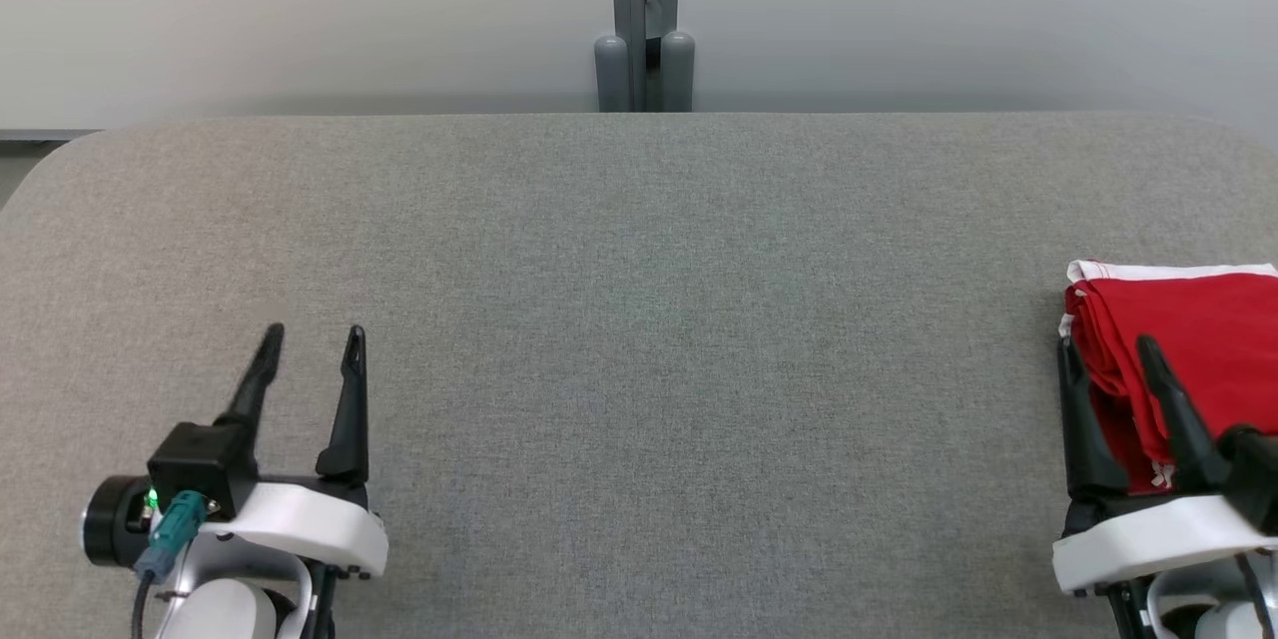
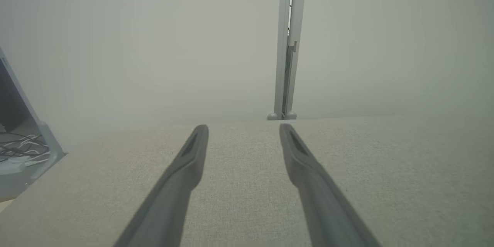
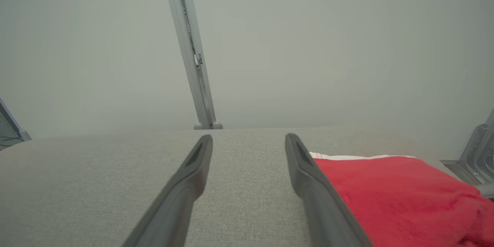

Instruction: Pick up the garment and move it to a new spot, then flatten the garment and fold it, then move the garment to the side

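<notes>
I can read no text, label, brand, number or sign on anything in front of me in any of my views.

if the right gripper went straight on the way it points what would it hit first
Probably nothing close: ahead of the right gripper, between its open fingers, is bare table up to the far edge. The red garment lies just beside one finger, which might brush it; depth is unclear.

The folded red cloth garment is showing a white edge; the flat fabric-covered table is looking plain, finely speckled grey.
</notes>
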